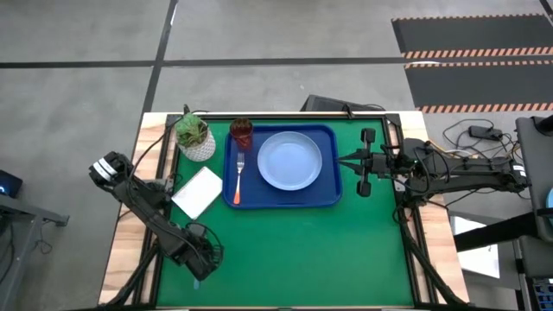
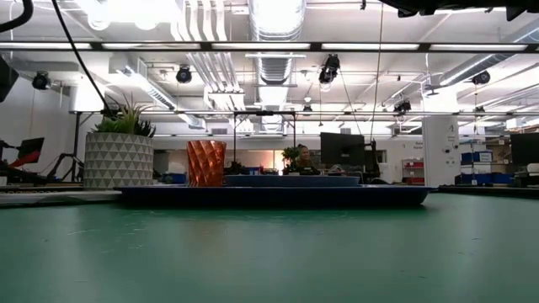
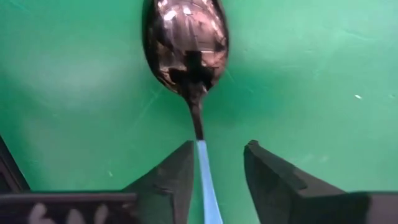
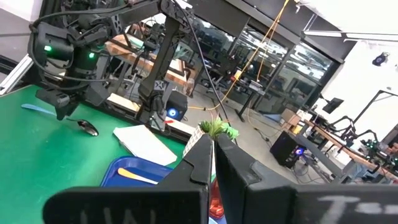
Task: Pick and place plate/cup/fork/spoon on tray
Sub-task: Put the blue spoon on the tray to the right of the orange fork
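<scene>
the left gripper (image 3: pixel 216 168) is low over the green surface (image 1: pixel 294 250) near its front-left corner, fingers apart on either side of the spoon (image 3: pixel 189 56) handle, not clamped. the right gripper (image 1: pixel 363 161) waits clenched just beside the tray (image 1: pixel 333 194), which holds the plate (image 1: pixel 289 161), cup (image 1: pixel 242 132) and fork (image 1: pixel 238 177).

A grey floor (image 1: pixel 276 34) crossed by dark lines is seen across the top of the high view, with a black mat (image 1: pixel 471 34) edged in striped tape at upper right. In the low view, white ducts (image 2: pixel 253 50) and ceiling lights (image 2: pixel 278 13) fill the upper frame; a monitor (image 2: pixel 341 150) is seen at centre right.
</scene>
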You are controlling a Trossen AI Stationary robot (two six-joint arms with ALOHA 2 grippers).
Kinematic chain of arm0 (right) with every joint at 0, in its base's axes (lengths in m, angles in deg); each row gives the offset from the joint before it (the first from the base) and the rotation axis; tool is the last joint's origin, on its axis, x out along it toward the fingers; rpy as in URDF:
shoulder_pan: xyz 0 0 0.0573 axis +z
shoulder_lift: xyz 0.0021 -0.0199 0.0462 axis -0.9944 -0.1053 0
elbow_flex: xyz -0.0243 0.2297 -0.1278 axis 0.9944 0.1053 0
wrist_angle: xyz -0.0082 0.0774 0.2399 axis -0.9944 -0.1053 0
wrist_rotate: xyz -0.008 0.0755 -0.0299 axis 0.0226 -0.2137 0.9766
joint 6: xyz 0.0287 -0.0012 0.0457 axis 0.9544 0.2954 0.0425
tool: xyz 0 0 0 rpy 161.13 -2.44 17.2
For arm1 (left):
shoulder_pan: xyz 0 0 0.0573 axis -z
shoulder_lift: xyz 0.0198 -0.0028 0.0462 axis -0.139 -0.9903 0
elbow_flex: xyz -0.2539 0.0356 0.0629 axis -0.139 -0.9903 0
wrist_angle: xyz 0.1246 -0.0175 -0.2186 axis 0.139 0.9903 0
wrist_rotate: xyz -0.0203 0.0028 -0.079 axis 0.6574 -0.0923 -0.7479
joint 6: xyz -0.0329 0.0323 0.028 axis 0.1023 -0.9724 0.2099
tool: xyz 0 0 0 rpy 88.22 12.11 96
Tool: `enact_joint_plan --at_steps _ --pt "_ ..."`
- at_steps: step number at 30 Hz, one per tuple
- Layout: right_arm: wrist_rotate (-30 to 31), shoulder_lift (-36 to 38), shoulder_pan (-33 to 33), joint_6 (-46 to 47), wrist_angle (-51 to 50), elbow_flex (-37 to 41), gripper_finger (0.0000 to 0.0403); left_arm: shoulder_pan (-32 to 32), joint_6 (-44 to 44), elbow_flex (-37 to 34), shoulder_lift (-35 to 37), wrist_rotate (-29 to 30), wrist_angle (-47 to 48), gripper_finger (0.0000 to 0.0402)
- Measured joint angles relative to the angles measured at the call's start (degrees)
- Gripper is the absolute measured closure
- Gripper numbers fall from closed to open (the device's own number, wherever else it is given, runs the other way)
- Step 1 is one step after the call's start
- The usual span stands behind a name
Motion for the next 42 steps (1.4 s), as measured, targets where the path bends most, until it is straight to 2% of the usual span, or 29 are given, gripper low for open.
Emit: enact_joint_plan --at_steps 6,13,17,25,33,36,39,42 --pt "0.0 0.0 0.0 0.0 0.0 0.0 0.0394 0.0 0.6 -3.3 0.0 0.0 -0.6 0.0244" --pt "0.0 0.0 0.0 -0.1 -0.1 0.0 0.0394 0.0 1.2 -4.8 -1.7 0.2 -1.1 0.0247" --pt "0.0 0.0 0.0 -0.1 0.0 0.0 0.0394 0.0 0.3 -5.0 -2.4 0.0 -1.1 0.0279" --pt "0.0 0.0 0.0 0.0 0.0 0.0 0.0394 0.0 0.1 -4.7 -2.0 -0.8 -0.2 0.0389" --pt "0.0 0.0 0.0 0.0 0.0 0.0 0.0394 -0.1 -0.7 -2.1 0.0 2.8 0.0 0.0397" --pt "0.0 0.0 0.0 0.0 0.0 0.0 0.0394 0.0 -6.6 1.1 1.6 12.2 0.1 0.0397" --pt "-0.9 -0.3 0.0 0.0 0.0 0.0 0.0394 -0.3 -17.6 5.3 3.6 29.3 -0.9 0.0398" --pt "-3.8 -0.9 0.0 -0.3 0.1 0.0 0.0394 -1.4 -35.2 8.5 5.0 46.0 -6.2 0.0398"
